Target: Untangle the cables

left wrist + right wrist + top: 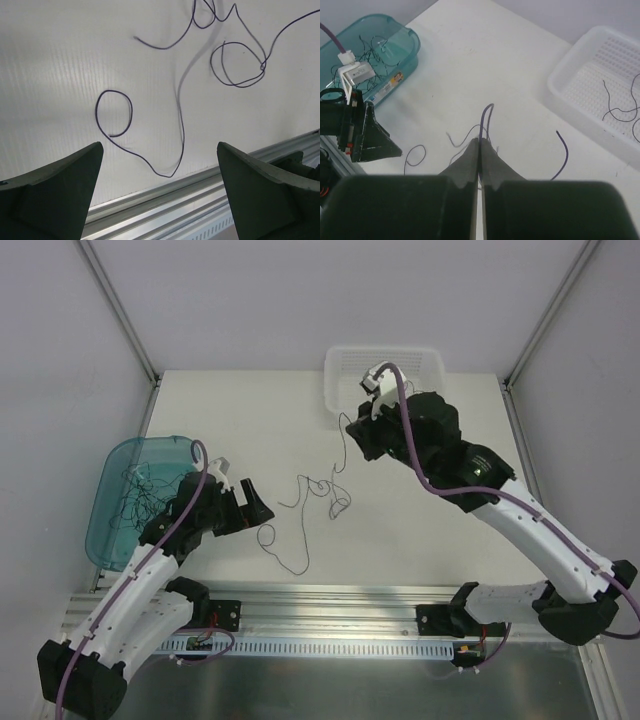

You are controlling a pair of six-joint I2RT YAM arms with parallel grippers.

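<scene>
right gripper (480, 142) pressed shut just in front of the basket (385, 365), pinching one of the cables (322, 490). i see that strand hang down to the loose tangle on the table (250, 420), nearer me than the basket. left gripper (160, 150) spread wide, well apart from the basket, past the tangle. few strands inside the basket.

Open passage: bare white table top (240, 410) between translucent teal plastic bin (108, 500), left edge, and white perforated plastic basket (425, 365), far edge. Obstructions: thin dark purple looping cables (322, 490) mid-table; aluminium rail (330, 600) along near edge
</scene>
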